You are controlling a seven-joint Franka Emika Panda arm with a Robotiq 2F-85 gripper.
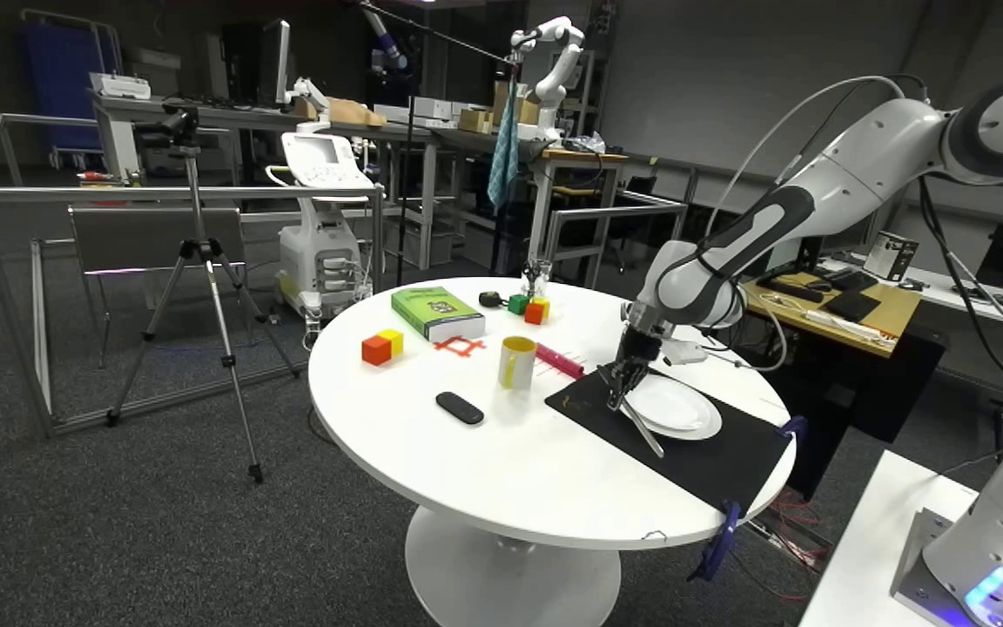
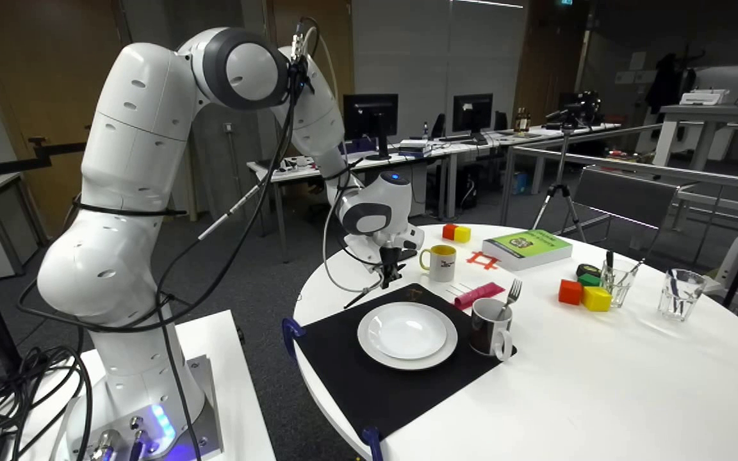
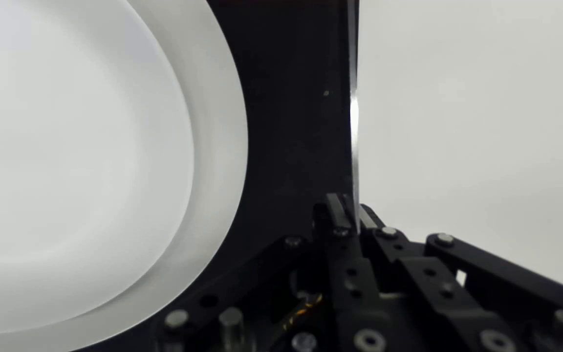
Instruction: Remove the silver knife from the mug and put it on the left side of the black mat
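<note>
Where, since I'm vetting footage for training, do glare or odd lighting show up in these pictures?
Wrist view: a bright glint on the silver knife, and the black mat showing little detail; in an exterior view the knife reads as a thin dark line against the round white table; both exterior views: a blue light glowing on the robot base.

Bare black mat [image 3: 296,122] leaves a lane between stacked white plates [image 2: 407,331] and the silver knife [image 3: 354,120]; across the plates a dark mug [image 2: 484,330] blocks passage, while open worktop [image 1: 545,475] borders the mat.
</note>
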